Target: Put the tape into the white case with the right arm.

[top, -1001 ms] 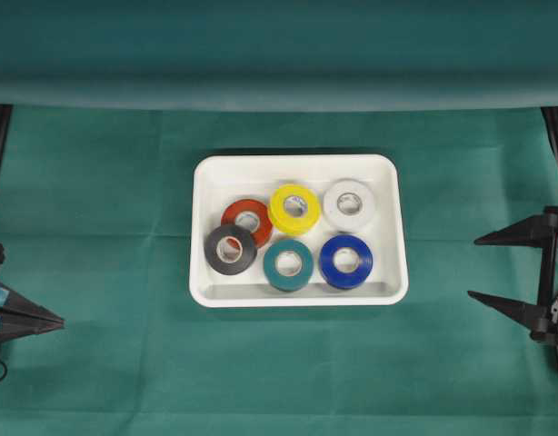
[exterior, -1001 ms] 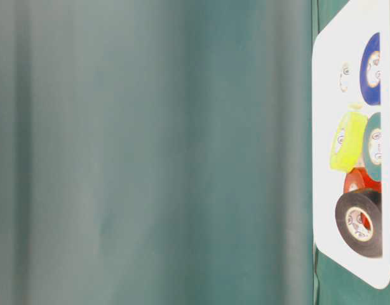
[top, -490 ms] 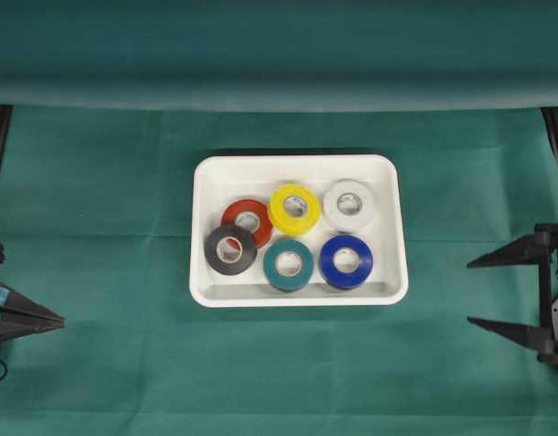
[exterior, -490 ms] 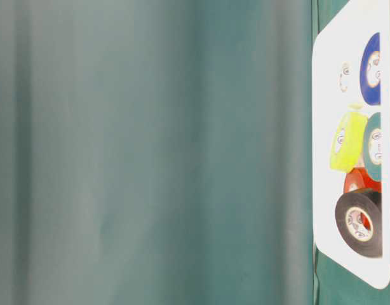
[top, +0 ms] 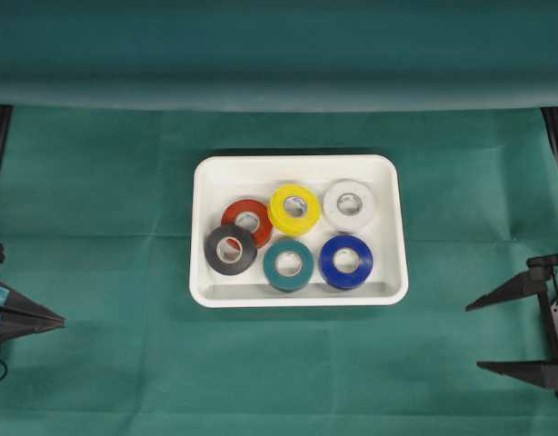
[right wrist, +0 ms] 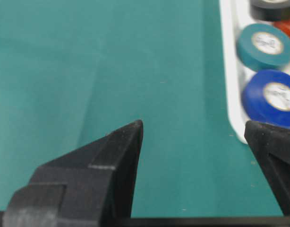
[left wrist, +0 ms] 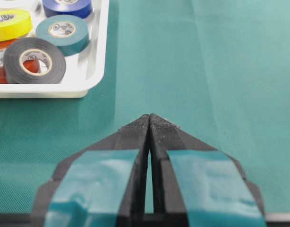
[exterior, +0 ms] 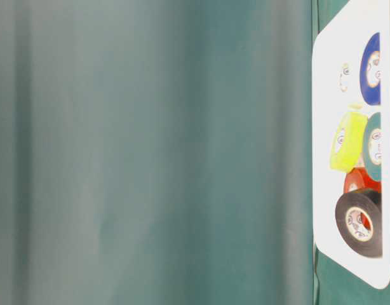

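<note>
**All six rolls in the case, my jaws empty**

The green cloth (top: 97,182) is the largest thing around me, spread under both arms and well past my fingertips on every side. Ahead of my jaws, well apart from them, sits the white case (top: 298,166), and inside it lie the tape rolls: red (top: 246,221), yellow (top: 294,209), white (top: 349,203), black (top: 229,249), teal (top: 288,263) and blue (top: 345,261). The black one overlaps the edge of the red. From my own wrist camera the blue and teal rolls are the nearest to me, off to the side of one fingertip, behind the case's rim.

I see no roll on the cloth outside the case, so I judge the placing finished, with only a clean withdrawal left. To do that well I should keep my fingers wide, carry them level and clear of the rim, and avoid brushing the case, because a nudge could shift it on the cloth.

My right gripper (top: 511,331) hangs at the edge of the overhead view, its two long black fingers spread wide, pointing toward the case, holding nothing. The left gripper (top: 34,316) rests on the opposite side, its blue-patched fingers pressed together tip to tip, also empty.
</note>
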